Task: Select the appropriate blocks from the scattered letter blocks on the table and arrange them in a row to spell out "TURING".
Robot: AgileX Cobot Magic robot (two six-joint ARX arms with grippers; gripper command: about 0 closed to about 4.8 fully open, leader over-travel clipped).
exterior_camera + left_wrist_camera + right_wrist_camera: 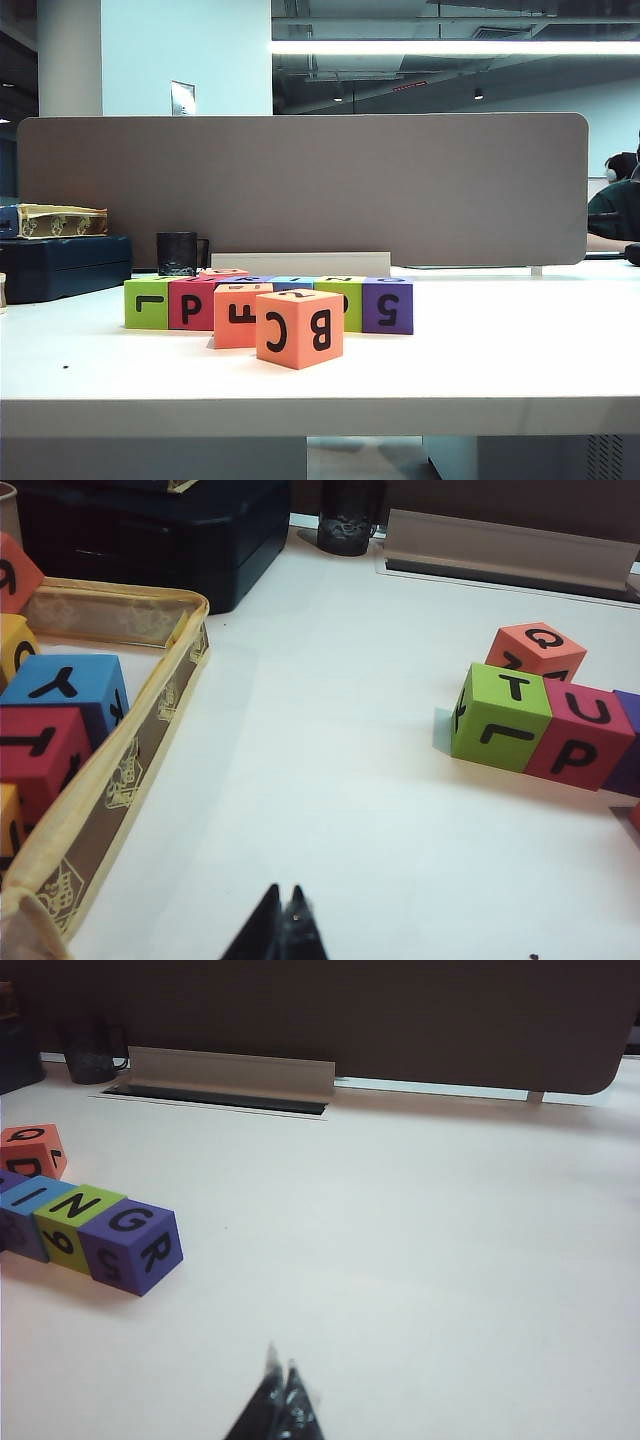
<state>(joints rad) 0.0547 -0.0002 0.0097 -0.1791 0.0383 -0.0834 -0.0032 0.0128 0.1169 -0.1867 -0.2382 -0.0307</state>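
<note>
On the white table a row of blocks runs lime green, magenta, purple, blue, lime green, purple. The left wrist view reads T on the green end block and U on the magenta one. In the right wrist view the tops read I on blue, N on green and G on purple. My left gripper is shut and empty over bare table, well short of the green end. My right gripper is shut and empty, off the purple end. Neither shows in the exterior view.
Orange cubes marked F and C B stand in front of the row; an orange Q cube lies behind it. A patterned-rim tray holds several loose blocks. A black cup, dark case and grey partition line the back.
</note>
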